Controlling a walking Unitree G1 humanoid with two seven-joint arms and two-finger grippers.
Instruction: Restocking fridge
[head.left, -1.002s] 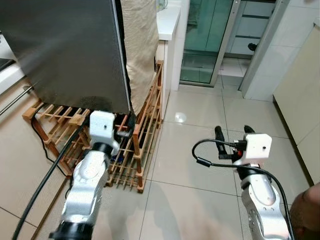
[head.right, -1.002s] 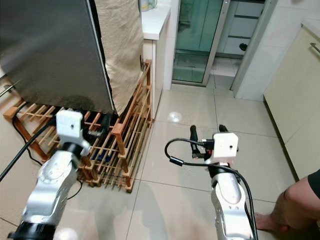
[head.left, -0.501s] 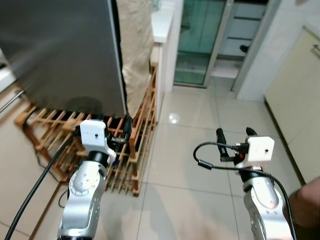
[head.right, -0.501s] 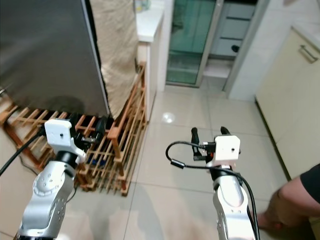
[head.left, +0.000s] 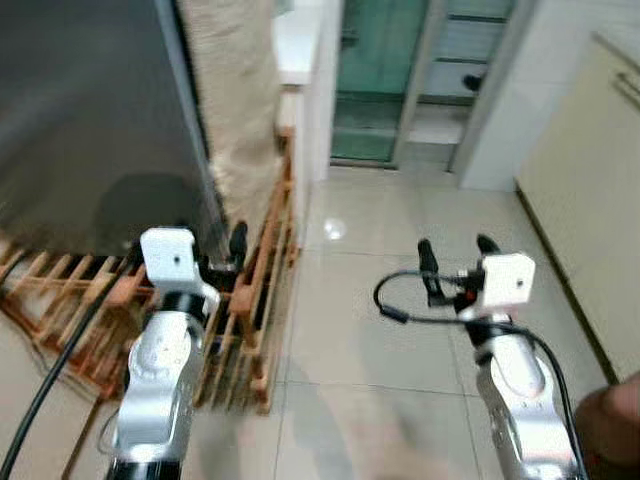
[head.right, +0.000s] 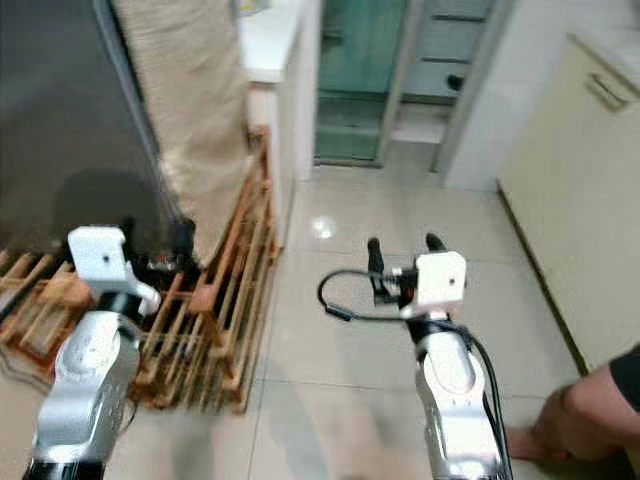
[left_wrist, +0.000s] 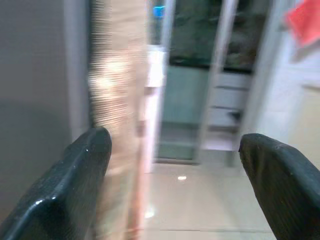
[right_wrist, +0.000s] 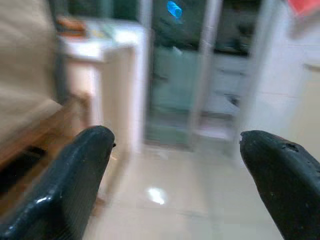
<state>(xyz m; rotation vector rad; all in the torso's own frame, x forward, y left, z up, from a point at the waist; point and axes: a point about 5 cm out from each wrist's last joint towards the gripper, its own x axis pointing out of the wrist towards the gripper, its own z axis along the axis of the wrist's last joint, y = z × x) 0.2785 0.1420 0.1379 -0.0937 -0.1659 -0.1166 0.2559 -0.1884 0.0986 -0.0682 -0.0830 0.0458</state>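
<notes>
One grey fridge (head.left: 90, 120) at ten o'clock, one wooden rack (head.left: 255, 300) beneath, two grippers empty, left gripper (head.left: 215, 245) and right gripper (head.left: 452, 255) fingers apart, a person's knee (head.right: 600, 410) at four o'clock, wrist views blurred.

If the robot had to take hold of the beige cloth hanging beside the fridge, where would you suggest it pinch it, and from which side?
Probably the cloth's free vertical edge facing the white counter, above the wooden rack. It hangs flat down the dark fridge side, so that loose edge gives both fingers something to close on. Coming in from the open tiled floor looks simplest; the left pincer, open, is nearest.
</notes>
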